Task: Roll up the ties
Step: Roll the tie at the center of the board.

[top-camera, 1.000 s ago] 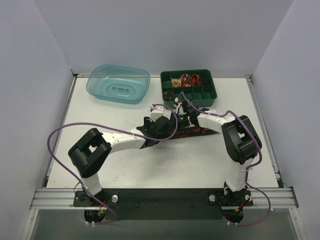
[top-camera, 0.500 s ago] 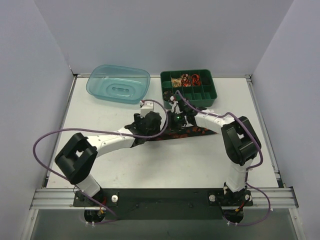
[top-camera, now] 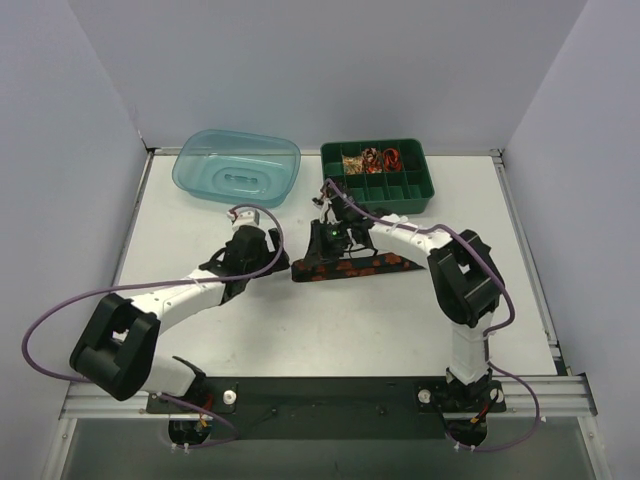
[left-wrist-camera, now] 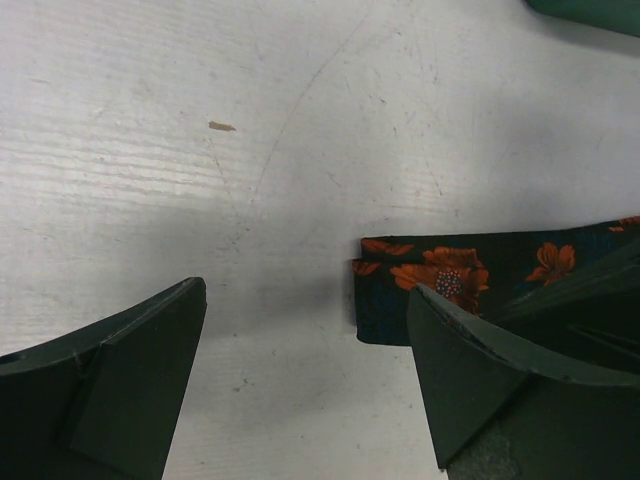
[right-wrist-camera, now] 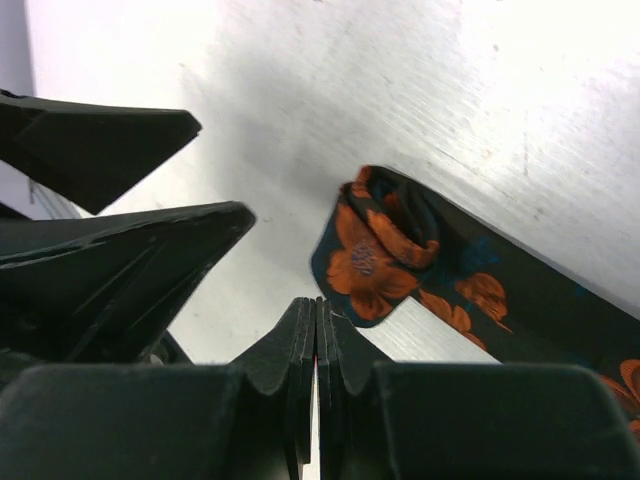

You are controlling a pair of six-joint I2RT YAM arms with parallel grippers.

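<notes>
White table (top-camera: 300, 330), with a teal tub (top-camera: 238, 180) and a green divider tray (top-camera: 400, 190) along its far edge. The tray contents are too tiny to read. The tie (top-camera: 345, 268) lies mid-table with its left end curled over, and the right arm hides part of it. The left gripper (left-wrist-camera: 308, 293) has its jaws wide apart at that end. The right gripper (right-wrist-camera: 317, 305) is pinched together beside the curl.

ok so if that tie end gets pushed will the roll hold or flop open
Likely floppy: the tie is thin fabric lying flat on the table, its end loosely curled. A push would probably bunch or unroll it rather than slide it. It looks light; lifted by one end, the rest should dangle.
</notes>
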